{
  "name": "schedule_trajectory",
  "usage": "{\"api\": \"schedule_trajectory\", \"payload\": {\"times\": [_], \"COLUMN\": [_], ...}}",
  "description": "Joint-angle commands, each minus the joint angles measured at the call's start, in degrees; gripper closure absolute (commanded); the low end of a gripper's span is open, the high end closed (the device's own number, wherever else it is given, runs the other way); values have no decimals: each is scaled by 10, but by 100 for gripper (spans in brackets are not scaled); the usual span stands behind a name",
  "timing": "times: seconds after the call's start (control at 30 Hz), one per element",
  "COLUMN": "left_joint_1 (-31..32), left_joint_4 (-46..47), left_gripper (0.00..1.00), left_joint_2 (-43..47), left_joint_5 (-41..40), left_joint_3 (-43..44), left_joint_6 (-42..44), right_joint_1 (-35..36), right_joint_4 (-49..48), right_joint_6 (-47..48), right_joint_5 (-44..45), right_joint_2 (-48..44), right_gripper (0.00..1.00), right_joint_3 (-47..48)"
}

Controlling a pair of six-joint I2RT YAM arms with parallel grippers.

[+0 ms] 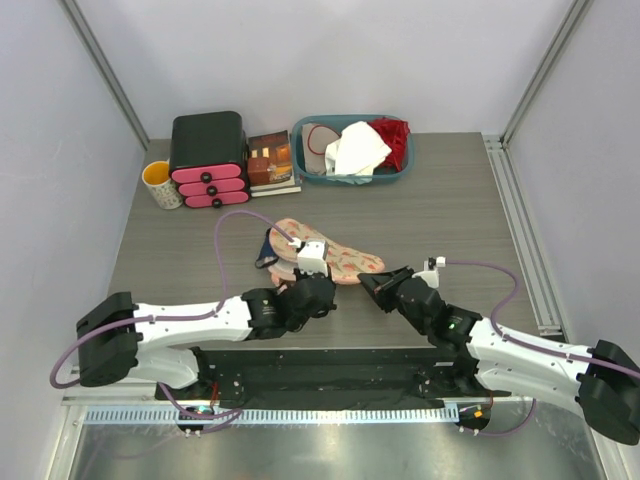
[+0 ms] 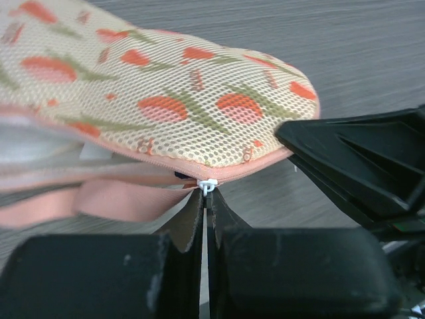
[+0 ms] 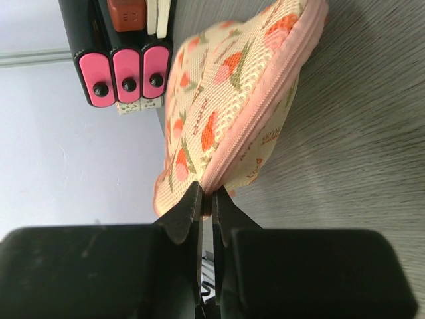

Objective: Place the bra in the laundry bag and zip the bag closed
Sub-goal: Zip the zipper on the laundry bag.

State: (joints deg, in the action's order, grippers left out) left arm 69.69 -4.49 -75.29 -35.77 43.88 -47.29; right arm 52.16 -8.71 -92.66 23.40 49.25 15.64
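The laundry bag (image 1: 335,257) is laid slantwise on the table (image 1: 450,200), the bra (image 1: 266,252) seen only as a dark edge at its left end. Its right end is pinched by the closed right pincer (image 3: 206,206). The zipper pull (image 2: 206,184) is gripped by the closed left pincer (image 2: 206,199), with the unzipped seam lying leftward.

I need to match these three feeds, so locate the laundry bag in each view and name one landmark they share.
Top external: the laundry bag lies at the centre of the picture.
Left wrist: the laundry bag fills the upper left.
Right wrist: the laundry bag slants from top right down to the middle.
Shared landmark: its pink zipper trim, clearest in both wrist views.
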Motion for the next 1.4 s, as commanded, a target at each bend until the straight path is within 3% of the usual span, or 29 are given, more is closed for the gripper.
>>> {"api": "schedule_trajectory", "payload": {"times": [0.0, 0.2, 0.4, 0.67, 0.93, 1.03, 1.23, 1.37], "left_joint_1": [-6, -50, -88, -115, -116, -115, -100, -62], "left_joint_4": [4, -33, -47, -73, -25, 1, 73, 93], "left_gripper": [100, 100, 100, 100, 100, 100, 100, 100], "left_joint_2": [30, 32, 50, 81, 85, 71, 12, -49], "left_joint_5": [12, 71, 115, 113, 205, 254, 308, 313], "left_joint_3": [11, -1, -39, -74, -84, -75, -46, 2], "left_joint_6": [29, 15, 15, 16, 46, 50, 43, 40], "right_joint_1": [0, -11, -79, -189, -269, -286, -290, -307], "right_joint_4": [11, 33, 83, 112, 152, 157, 180, 203], "right_joint_6": [24, 64, 170, 301, 463, 497, 567, 609], "right_joint_5": [36, 55, 45, -62, -119, -153, -173, -176], "right_joint_2": [1, -14, -42, -41, 82, 130, 236, 307], "right_gripper": [99, 99, 99, 99, 98, 93, 84, 84], "right_joint_3": [19, 8, 12, 41, 143, 184, 277, 346]}}
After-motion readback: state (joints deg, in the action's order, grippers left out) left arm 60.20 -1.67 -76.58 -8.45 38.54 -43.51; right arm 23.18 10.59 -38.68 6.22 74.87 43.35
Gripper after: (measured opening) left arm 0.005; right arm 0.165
